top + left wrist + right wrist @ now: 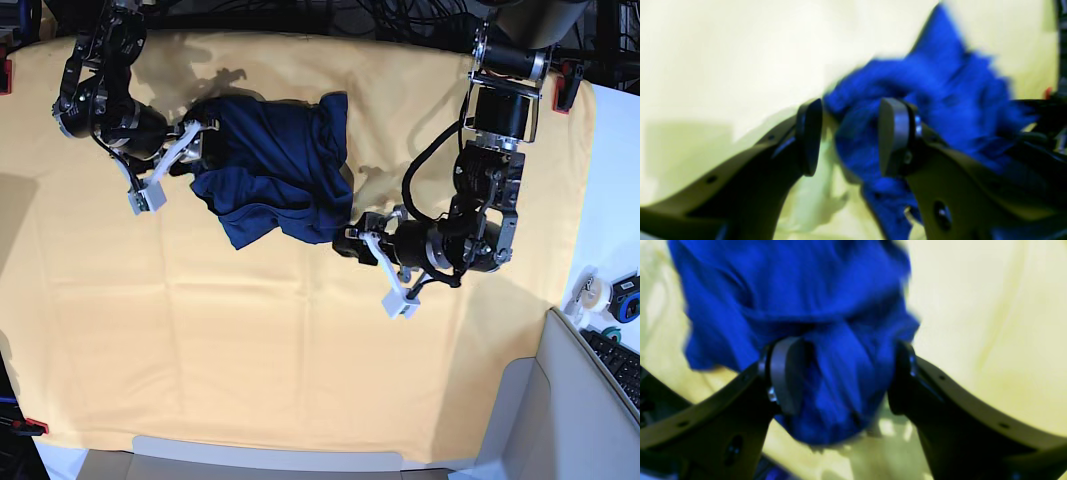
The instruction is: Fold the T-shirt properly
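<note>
A pale yellow cloth [300,360] covers the wide surface under me, lying mostly smooth with faint creases and soft shadows. Red clamps [570,85] pin its far corners, another [30,427] the near left edge. Dark cables [330,15] run along the far side. To the right sit a keyboard [622,368] and tape rolls [592,292] on a white desk [612,190].

Left gripper [846,136] and right gripper [840,376] (both) spread apart.
</note>
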`<state>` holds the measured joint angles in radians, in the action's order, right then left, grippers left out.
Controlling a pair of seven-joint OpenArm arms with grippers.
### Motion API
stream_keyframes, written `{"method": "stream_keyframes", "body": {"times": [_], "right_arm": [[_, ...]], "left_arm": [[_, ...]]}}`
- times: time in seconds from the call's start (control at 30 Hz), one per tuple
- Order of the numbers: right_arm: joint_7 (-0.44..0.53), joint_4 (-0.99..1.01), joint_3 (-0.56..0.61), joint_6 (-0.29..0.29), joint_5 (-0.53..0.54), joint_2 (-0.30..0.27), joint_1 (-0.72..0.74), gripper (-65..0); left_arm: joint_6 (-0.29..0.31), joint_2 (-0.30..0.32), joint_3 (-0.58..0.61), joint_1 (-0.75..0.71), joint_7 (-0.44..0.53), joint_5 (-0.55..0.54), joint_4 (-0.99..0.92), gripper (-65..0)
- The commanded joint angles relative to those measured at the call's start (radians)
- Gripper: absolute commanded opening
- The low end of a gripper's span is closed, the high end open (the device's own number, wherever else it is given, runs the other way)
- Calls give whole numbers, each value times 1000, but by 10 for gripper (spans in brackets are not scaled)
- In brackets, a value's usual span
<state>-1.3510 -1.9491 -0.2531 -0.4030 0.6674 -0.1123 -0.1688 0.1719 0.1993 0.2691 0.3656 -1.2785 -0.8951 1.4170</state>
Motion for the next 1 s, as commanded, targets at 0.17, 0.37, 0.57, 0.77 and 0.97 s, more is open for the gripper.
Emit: {"method": "stream_keyframes", "body": {"times": [0.17,0.37,0.57,0.77,0.97], "right_arm": [[78,-23,-2,-3,18,-5,38,-283],[137,-65,1,-3,18,-5,85,-317],[140,-71,19,-4,18,30,119,-650],[140,-72,324,-9,10,13,142,-650],[138,-32,539,-4,-65,-37,176,-650]], "left_arm": [[7,9,-158,-95,3,-16,209,-382],[8,45,-186,-274,1,-16,410,-383],[8,50,-193,-446,4,-11,508,-456],[8,90,-193,-547,64,-9,508,-518],[8,113,-187,-612,142,-9,500,-520]]}}
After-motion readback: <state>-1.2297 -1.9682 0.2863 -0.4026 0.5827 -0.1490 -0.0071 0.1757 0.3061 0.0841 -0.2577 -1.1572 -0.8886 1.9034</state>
